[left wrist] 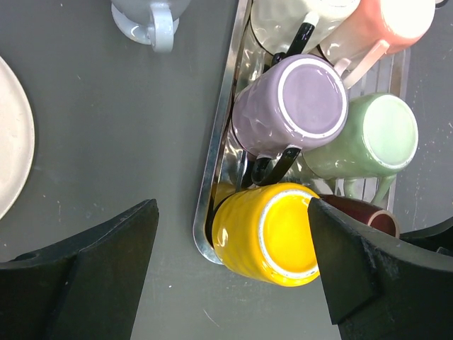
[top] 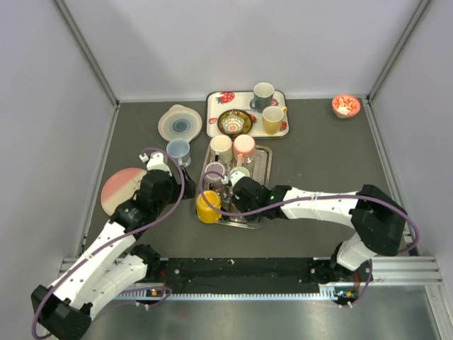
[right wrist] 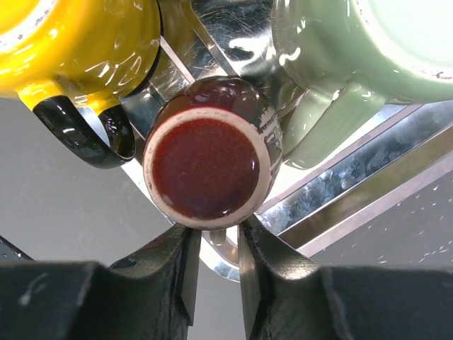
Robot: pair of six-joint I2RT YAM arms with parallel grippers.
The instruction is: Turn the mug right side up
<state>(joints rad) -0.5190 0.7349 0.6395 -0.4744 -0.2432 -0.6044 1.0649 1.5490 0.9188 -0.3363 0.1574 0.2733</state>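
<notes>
Currently the right gripper (right wrist: 216, 239) has its fingers drawn close with only a thin slit between them. The slit shows a pale curved bit, probably the corner of the metal tray (right wrist: 340, 205), and whether anything is pinched there cannot be told. Directly ahead of the fingertips, touching or all but touching, sits the dark red mug (right wrist: 205, 166). It stands upside down at the near corner of the tray, unglazed base facing the wrist camera, so its long axis runs vertical and straight along the camera's line. Its handle is only just visible. Crowding it are a yellow mug (right wrist: 71, 35) with a black handle on one side and a pale green mug (right wrist: 368, 49) on the other, both also base-up. Judged target is the red mug, since the right arm is on it. The relation that matters is that the mug's body lies just beyond the fingertips but its handle points between them, so a grasp likely needs the jaws only to close on the handle before any flip. With neighbours this tight, bumping one is a risk. The left gripper (left wrist: 233, 227) hangs spread wide above the yellow mug at the tray's left rim, holding nothing. From there the red mug only peeks out past the yellow one, so the right arm is clearly nearer. A lilac mug (left wrist: 294, 106) sits further up the tray, base up.
</notes>
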